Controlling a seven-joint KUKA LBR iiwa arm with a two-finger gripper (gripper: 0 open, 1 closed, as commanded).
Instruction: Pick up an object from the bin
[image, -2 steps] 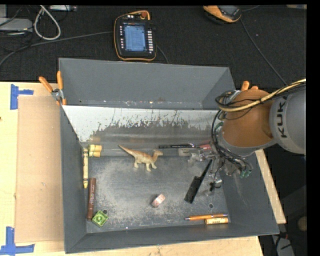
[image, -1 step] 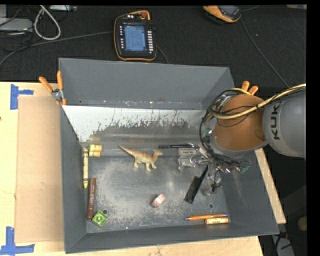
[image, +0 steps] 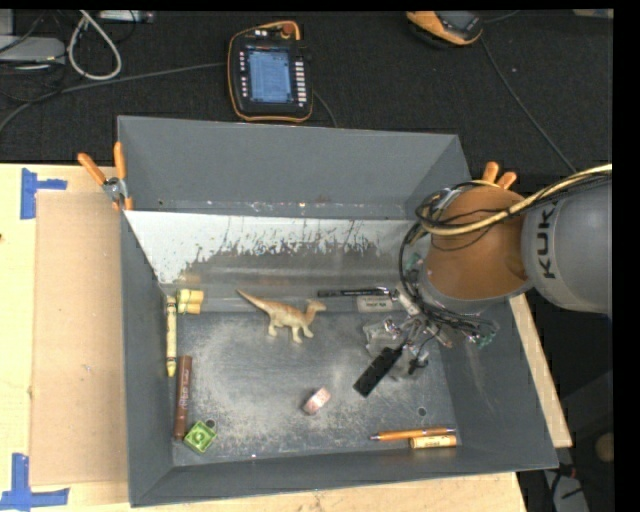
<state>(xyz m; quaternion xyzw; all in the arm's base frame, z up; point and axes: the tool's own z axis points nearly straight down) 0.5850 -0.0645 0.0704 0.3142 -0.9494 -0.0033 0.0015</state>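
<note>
Grey metal walls of the bin (image: 300, 180) funnel loose things onto its floor, where they lie scattered. Right of the tan toy dinosaur (image: 288, 316), the pincer (image: 405, 350) hangs low at the upper end of a black oblong block (image: 372, 377) lying slantwise, likely the thing to pick. Whether the pincer is apart, together or clamped on the block I cannot tell.
</note>
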